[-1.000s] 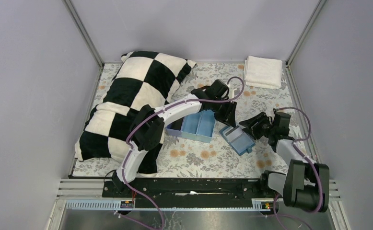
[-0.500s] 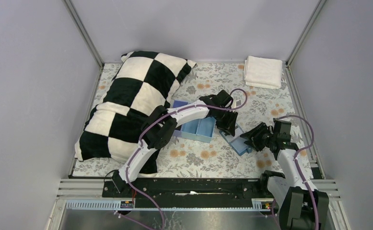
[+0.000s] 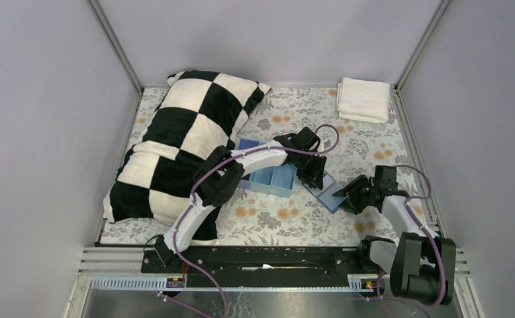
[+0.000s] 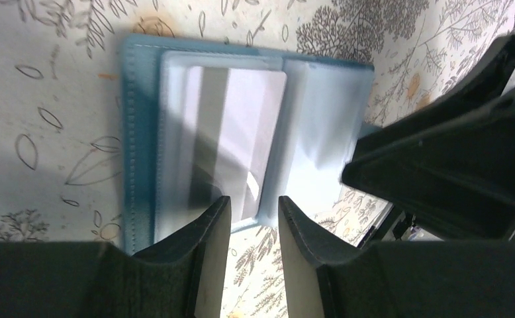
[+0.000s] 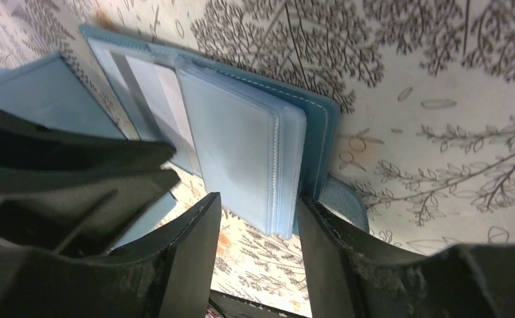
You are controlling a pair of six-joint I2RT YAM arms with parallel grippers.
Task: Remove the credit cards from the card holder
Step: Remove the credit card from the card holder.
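Two grippers appear; how does each stand? (Student)

The left gripper (image 4: 253, 212) has its jaws parted narrowly, poised over one edge of the open card holder (image 4: 139, 132). The right gripper (image 5: 259, 212) has its jaws parted wider, astride the free edge of a stack of clear sleeves (image 5: 241, 152). Whether it touches the plastic cannot be told. The two grippers face each other across the holder. (Legend)

And the holder itself? (Student)

A flat blue wallet with a stitched border, lying open and lighter blue inside. Behind one clear window sits a credit card (image 4: 241, 126), pale with a darker band; other cards cannot be made out. The holder lies on the cloth just right of the tray, toward the right front. (Legend)

Surface, surroundings, containers? (Student)

A pale floral tablecloth (image 3: 275, 215), with grey leaves and orange blossoms, lies under everything. Plain grey walls (image 3: 268, 40) enclose three sides. A black-and-white checked pillow (image 3: 188, 126) occupies the left, and a folded white towel (image 3: 363, 99) lies in the far right corner. The blue tray (image 3: 271, 187), partitioned, is partly hidden by the left arm (image 3: 255, 157); its contents cannot be made out. (Legend)
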